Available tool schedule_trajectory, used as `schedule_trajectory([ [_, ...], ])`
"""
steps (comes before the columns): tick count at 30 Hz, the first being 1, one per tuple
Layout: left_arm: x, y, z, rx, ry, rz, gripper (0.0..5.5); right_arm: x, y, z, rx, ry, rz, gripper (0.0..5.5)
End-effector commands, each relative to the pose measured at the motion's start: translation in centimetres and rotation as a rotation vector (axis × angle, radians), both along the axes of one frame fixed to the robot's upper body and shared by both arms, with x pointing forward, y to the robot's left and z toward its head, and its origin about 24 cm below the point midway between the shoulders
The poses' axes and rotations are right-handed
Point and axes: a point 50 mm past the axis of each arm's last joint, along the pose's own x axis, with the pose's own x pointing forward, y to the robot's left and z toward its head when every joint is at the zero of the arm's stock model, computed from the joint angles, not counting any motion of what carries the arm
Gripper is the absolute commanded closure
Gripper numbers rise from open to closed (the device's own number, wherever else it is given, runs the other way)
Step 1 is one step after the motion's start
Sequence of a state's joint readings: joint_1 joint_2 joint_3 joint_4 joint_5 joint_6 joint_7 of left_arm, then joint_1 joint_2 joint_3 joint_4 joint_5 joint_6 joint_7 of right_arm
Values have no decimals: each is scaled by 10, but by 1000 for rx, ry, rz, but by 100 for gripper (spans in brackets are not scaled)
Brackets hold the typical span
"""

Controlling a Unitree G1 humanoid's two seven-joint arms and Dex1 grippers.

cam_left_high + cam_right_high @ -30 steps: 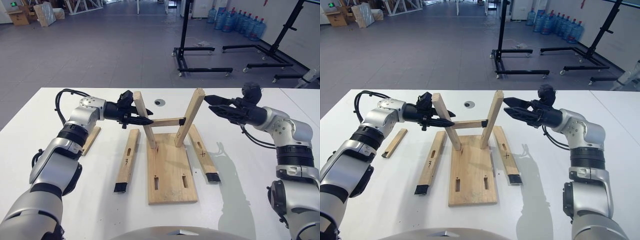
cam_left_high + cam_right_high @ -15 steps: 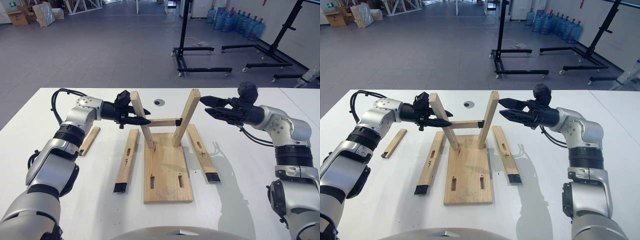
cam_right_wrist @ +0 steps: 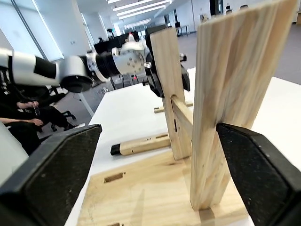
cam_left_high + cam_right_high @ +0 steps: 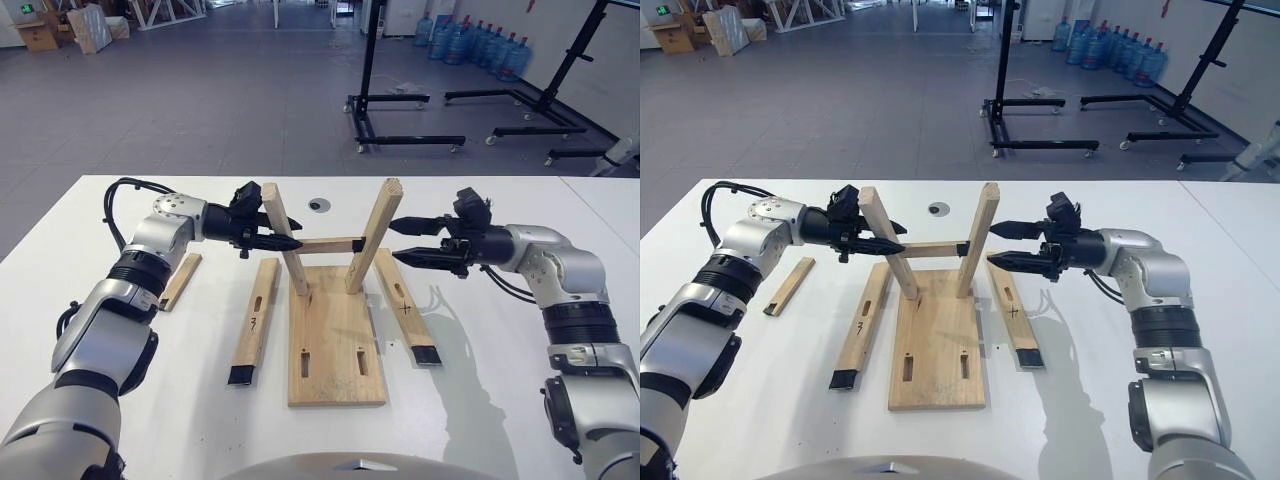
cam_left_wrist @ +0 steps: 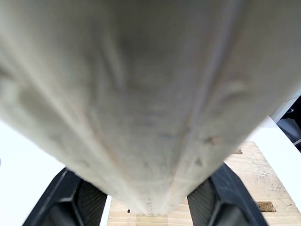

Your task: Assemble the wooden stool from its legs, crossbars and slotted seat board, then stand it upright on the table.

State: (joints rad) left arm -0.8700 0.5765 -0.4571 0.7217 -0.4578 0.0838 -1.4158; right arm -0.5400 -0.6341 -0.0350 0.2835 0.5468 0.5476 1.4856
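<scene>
Our right claw (image 4: 398, 240) is spread wide. Its two slim black fingers sit one above the other, with their tips just beside the right leg (image 4: 374, 235) and apparently not touching it. From its wrist, the dark matte pads (image 3: 56, 174) stand well apart, and that leg rises ahead of the gap between them. Our left claw (image 4: 885, 243) is closed on the left leg (image 4: 294, 268) at about the height of the crossbar (image 4: 332, 244). Its black fingers (image 5: 70, 202) press against either face of the wood.

The stool is half built and upside down. The seat board (image 4: 335, 345) lies flat on the white table (image 4: 200, 420). The two legs stand in the board's far slots, leaning outward like a wide V, and the short crossbar joins them. The two near slots are open. A left loose leg (image 4: 255, 318) lies flat just beside the board, and a right loose leg (image 4: 405, 308) lies on its other side. A spare bar (image 4: 180, 280) lies farther left, near our left forearm.

We judge the step in hand to be steadying this first pair of legs. The next move likely calls for the right claw to close on its leg. Both legs could then be pressed down evenly, without levering the crossbar out of its joints.

All the parts are pale, unfinished wood with visible grain and square edges. Each loose leg is a flat slat with an oblong slot cut through it, a dark mark on its face and a black tip at its near end. The table is smooth and matte.
</scene>
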Motion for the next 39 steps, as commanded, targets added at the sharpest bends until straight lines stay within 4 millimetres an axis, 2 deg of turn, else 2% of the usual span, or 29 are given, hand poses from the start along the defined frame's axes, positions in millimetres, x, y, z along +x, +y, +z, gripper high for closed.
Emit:
schedule_trajectory([
  [1, -23, 12, -57, 229, 145, 0, 271, 4, -7, -1, -53, -50, -47, 100],
  [8, -22, 26, -42, 186, 90, 71, 188, 8, -22, 15, 15, -110, -139, 100],
  [10, -27, 35, -37, 178, 66, 89, 188, 8, -26, 22, 51, -133, -168, 100],
  [13, -42, 54, -30, 176, 19, 140, 188, 11, -32, 37, 155, -175, -239, 100],
  [16, -68, 76, -27, 188, -22, 243, 188, 19, -34, 47, 254, -245, -385, 100],
  [18, -87, 90, -26, 207, -67, 357, 188, 28, -28, 48, 292, -277, -515, 100],
  [21, -100, 114, -30, 263, -205, 691, 188, 43, -11, 32, 221, -331, -768, 100],
  [23, -102, 128, -36, 235, -286, 995, 188, 52, -4, 10, 120, -357, -1010, 100],
  [26, -105, 127, -51, 194, -322, 1242, 188, 51, -3, -14, 79, -345, -1238, 100],
  [29, -109, 119, -70, 181, -260, 1334, 188, 49, -4, -26, 85, -311, -1342, 100],
  [33, -114, 120, -95, 267, -162, 1372, 188, 48, -5, -31, 97, -287, -1355, 100],
  [39, -122, 134, -106, 290, -92, 1420, 188, 48, 2, -36, 106, -262, -1317, 100],
])
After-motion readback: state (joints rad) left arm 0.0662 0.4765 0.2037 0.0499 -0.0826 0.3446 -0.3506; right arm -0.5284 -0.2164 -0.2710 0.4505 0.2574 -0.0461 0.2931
